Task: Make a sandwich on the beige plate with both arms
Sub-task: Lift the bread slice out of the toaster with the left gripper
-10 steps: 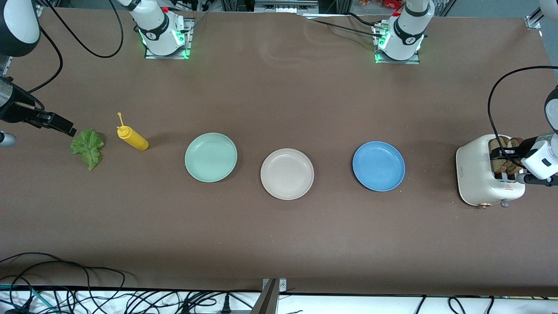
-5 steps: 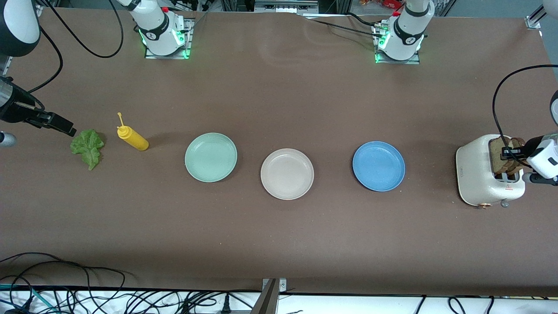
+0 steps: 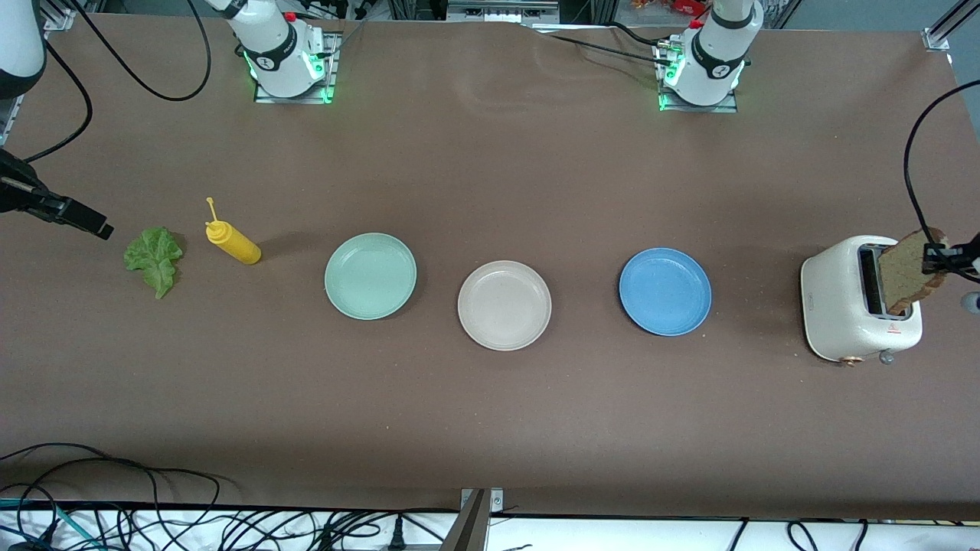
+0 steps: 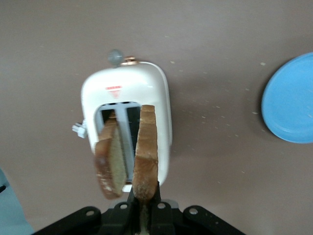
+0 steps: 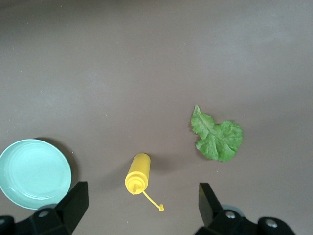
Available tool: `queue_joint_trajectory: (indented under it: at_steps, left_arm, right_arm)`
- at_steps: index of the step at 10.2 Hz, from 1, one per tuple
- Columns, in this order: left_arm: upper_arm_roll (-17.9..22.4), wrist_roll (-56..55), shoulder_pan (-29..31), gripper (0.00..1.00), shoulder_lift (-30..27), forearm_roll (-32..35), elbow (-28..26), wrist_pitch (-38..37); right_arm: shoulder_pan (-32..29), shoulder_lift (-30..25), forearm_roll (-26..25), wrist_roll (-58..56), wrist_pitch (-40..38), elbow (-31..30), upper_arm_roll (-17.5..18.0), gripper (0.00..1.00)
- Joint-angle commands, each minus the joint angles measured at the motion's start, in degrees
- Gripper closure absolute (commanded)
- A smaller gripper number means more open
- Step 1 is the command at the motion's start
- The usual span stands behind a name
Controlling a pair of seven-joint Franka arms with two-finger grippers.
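Note:
My left gripper [image 3: 935, 257] [image 4: 145, 188] is shut on the crust edge of a brown bread slice [image 3: 906, 272] [image 4: 145, 147] and holds it upright over the white toaster [image 3: 838, 302] [image 4: 159, 93]. A second slice [image 4: 110, 161] leans tilted beside the held one over the slots. The beige plate [image 3: 504, 304] sits bare at the table's middle. The green lettuce leaf [image 3: 155, 256] [image 5: 217, 139] lies at the right arm's end. Beside the leaf, my right gripper [image 3: 98, 227] [image 5: 142, 203] hovers open, holding nothing.
A yellow squeeze bottle [image 3: 232, 242] [image 5: 138, 174] lies between the lettuce and a mint-green plate [image 3: 370, 275] [image 5: 34, 171]. A blue plate [image 3: 664, 291] [image 4: 291, 103] sits between the beige plate and the toaster. Cables hang along the table's near edge.
My left gripper shut on a bread slice in the toaster and lifted it out. My right gripper drew slightly away from the lettuce toward the table's end.

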Motion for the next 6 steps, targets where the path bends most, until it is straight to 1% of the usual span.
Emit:
queue_joint_trajectory:
  at_steps: [1, 2, 3, 5, 6]
  left_arm:
    - [0.4, -0.1, -6.1, 1.00, 0.5, -6.9, 3.4, -5.3]
    - [0.3, -2.5, -7.8, 1.00, 0.5, -11.1, 3.4, -5.5]
    - [0.3, -10.1, -9.9, 1.00, 0.9, -15.5, 3.4, -5.4]
    - [0.3, -20.7, -14.6, 1.00, 3.5, -25.3, 3.5, -5.3]
    - [0.3, -24.3, -17.1, 1.00, 5.7, -28.2, 3.6, -4.7]
  right_arm:
    - [-0.5, 0.7, 1.3, 0.4, -0.5, 1.1, 0.2, 0.00]
    - [-0.5, 0.9, 1.1, 0.3, -0.1, 1.2, 0.0, 0.00]
    - [-0.5, 1.5, 1.1, 0.0, -0.1, 1.2, -1.2, 0.00]
    - [-0.6, 2.2, 1.2, -0.3, -0.4, 1.2, -2.3, 0.00]
    - [-0.6, 2.2, 1.2, -0.3, -0.4, 1.2, -2.4, 0.00]
